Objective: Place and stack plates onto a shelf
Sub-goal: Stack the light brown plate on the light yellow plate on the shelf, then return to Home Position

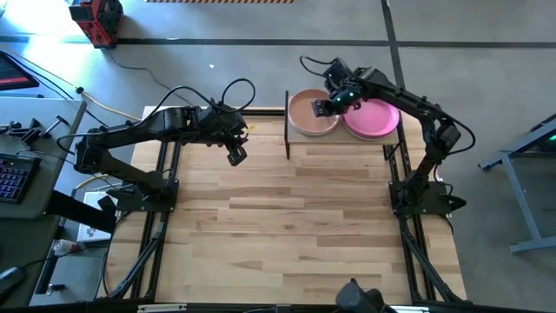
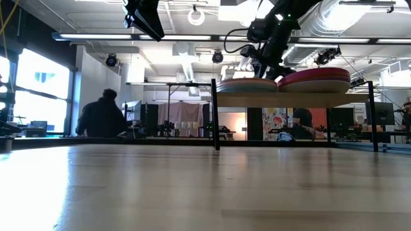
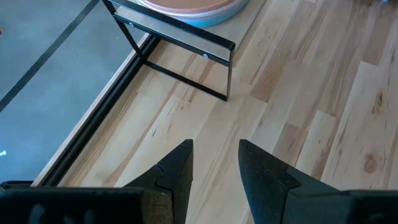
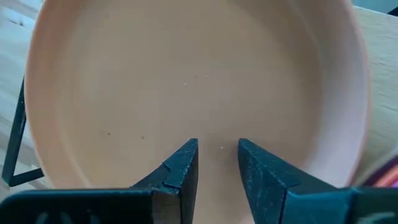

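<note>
Both stacks of plates already sit on the shelf point(image 1: 337, 144) at the far edge of the table point(image 1: 295, 226): a left stack topped by a peach plate point(image 1: 311, 111) and a right stack topped by a magenta plate point(image 1: 375, 118), the two stacks just beside each other. The right gripper point(image 1: 323, 107) hovers over the peach plate near its rim on the magenta side; in the right wrist view its fingers point(image 4: 181, 167) stand a little apart with nothing between them, the plate's bowl filling the space beyond. The step in hand looks like a release and retreat, so the sound way to finish is to lift straight up, keeping the fingers clear of the rim so the stack is not nudged sideways off the narrow board, and only then swing back across the magenta stack. The left gripper point(image 1: 235, 156) waits over the table short of the shelf's left end, fingers slightly parted and empty in its wrist view. The plates lie flat, bowls facing up; being round they have no long axis, while the shelf's long side runs left to right along the table's far edge, with the stacks side by side along it
</note>
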